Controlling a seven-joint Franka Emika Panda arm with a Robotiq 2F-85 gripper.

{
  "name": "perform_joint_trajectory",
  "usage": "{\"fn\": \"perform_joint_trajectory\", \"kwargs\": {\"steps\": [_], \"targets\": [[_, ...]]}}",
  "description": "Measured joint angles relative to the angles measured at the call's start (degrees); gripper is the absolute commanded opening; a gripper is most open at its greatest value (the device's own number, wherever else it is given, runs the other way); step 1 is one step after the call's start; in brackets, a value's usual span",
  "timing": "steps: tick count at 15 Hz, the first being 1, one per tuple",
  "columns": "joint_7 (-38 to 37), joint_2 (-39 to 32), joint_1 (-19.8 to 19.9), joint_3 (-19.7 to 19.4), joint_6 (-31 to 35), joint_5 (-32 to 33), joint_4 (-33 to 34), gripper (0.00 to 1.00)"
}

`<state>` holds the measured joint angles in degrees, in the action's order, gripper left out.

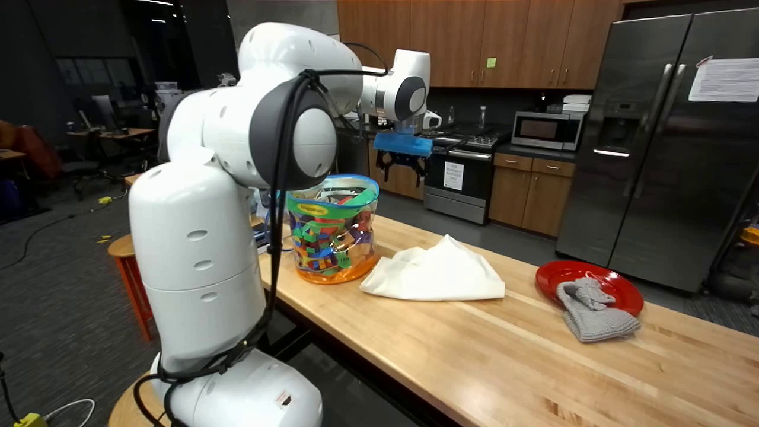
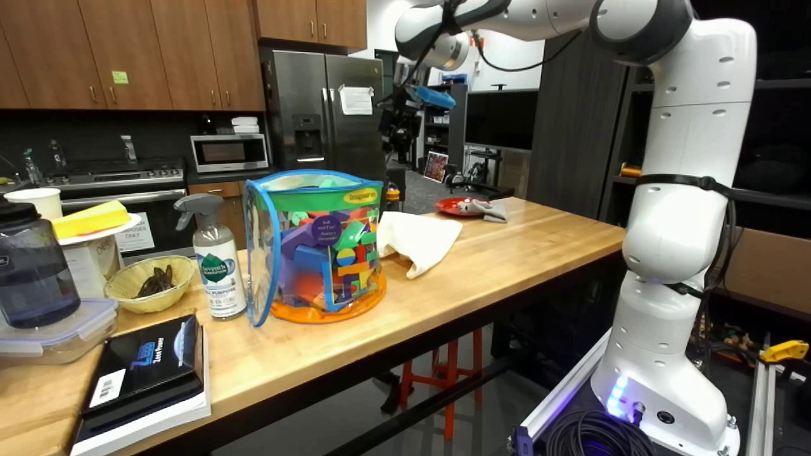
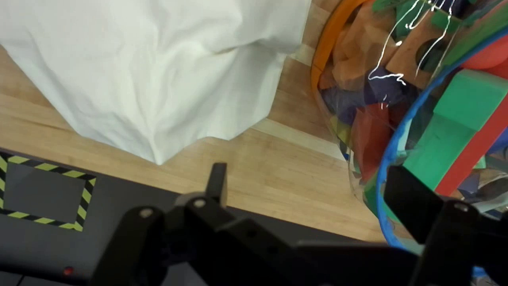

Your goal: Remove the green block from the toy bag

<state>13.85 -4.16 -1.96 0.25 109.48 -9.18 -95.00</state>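
Exterior view: toy bag (image 1: 332, 212) on wooden table (image 1: 462, 344), refrigerator (image 1: 649, 160) beyond, gripper (image 1: 404, 178) with jaws wide apart.

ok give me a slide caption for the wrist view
Past the open gripper, a green block sits in the toy bag; a white cloth lies beside it.

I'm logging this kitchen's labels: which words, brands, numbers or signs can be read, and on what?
"Seventh Generation": spray bottle.
"PURPOSE": same bottle, lower down.
"Imaginarium": yellow tag on the toy bag.
"Soft and Fun!": the bag's purple sticker; words below blurred.
"Zeee Power": black box, first word uncertain.
"PURPOSES ONLY": oven sign; words above unclear.
Too small or blurred: fridge paper, barcode sticker, marks on the carton.
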Motion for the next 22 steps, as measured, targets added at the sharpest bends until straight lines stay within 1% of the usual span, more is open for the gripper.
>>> {"fn": "perform_joint_trajectory", "kwargs": {"steps": [8,13,18,22], "targets": [[4.49,-10.98,-1.34,5.10,-5.74,0.01,16.40,1.00],[6.56,-17.32,-4.26,8.25,-11.51,0.93,24.46,1.00],[8.66,-22.35,-7.32,9.89,-15.54,2.81,29.26,1.00],[10.23,-24.47,-7.67,9.82,-16.74,4.23,30.78,1.00]]}}
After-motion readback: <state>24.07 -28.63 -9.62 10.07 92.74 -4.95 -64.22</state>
